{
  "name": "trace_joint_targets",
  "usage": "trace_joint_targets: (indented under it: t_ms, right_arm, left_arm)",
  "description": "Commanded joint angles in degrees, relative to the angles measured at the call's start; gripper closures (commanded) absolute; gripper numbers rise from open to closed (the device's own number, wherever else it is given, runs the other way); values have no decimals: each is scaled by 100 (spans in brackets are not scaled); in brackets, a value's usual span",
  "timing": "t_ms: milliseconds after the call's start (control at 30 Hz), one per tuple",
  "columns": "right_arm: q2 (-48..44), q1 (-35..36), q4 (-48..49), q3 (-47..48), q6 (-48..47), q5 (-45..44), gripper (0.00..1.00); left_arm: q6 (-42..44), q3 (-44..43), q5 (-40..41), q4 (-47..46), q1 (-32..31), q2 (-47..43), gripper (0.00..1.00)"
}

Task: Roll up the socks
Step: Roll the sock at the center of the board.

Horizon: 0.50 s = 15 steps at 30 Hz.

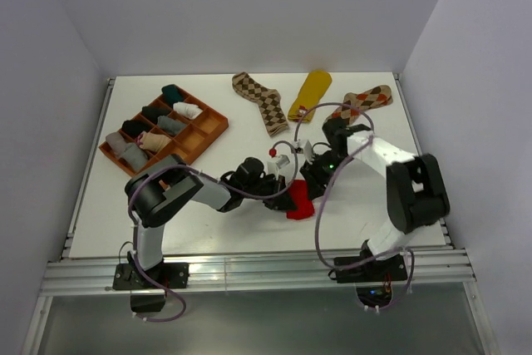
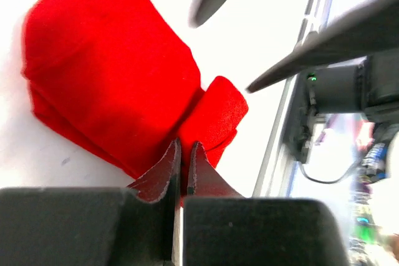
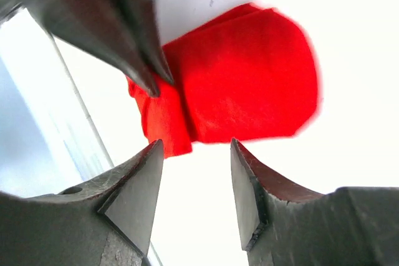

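Observation:
A red sock point(image 1: 301, 208) lies folded on the white table near its front middle; in the left wrist view the red sock point(image 2: 106, 73) fills the upper left. My left gripper point(image 2: 184, 149) is shut, its tips pinching the sock's small folded end. It reaches in from the left point(image 1: 290, 199). My right gripper point(image 3: 196, 147) stands open just short of the sock point(image 3: 249, 85), with nothing between its fingers. It hangs over the sock's far side point(image 1: 314, 179). Two brown argyle socks point(image 1: 262, 101) point(image 1: 366, 101) and a mustard yellow sock point(image 1: 312, 93) lie flat at the back.
An orange compartment tray point(image 1: 214, 128) holding several rolled socks stands at the back left. The table's front rail point(image 1: 249, 272) runs a short way in front of the red sock. Both arms' cables loop over the middle of the table.

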<state>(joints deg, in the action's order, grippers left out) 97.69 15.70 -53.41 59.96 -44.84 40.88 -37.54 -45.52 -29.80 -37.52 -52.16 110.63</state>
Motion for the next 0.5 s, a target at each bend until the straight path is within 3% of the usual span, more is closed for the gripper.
trace_joint_targets:
  t_ms: [0, 200, 333, 467]
  right_arm:
    - [-1073, 64, 1094, -501, 177, -273, 45]
    - [-2348, 82, 1973, -1503, 90, -520, 42]
    - [-3113, 187, 2457, -2137, -331, -660, 39]
    - [-3554, 547, 2809, -2612, -412, -871, 37]
  left_arm:
    - [-622, 350, -508, 175, 399, 380, 100]
    - [-1079, 87, -912, 578, 654, 573, 100]
    - [-1141, -456, -1045, 1770, 742, 714, 100]
    - [-1467, -800, -1265, 2378, 786, 969, 100]
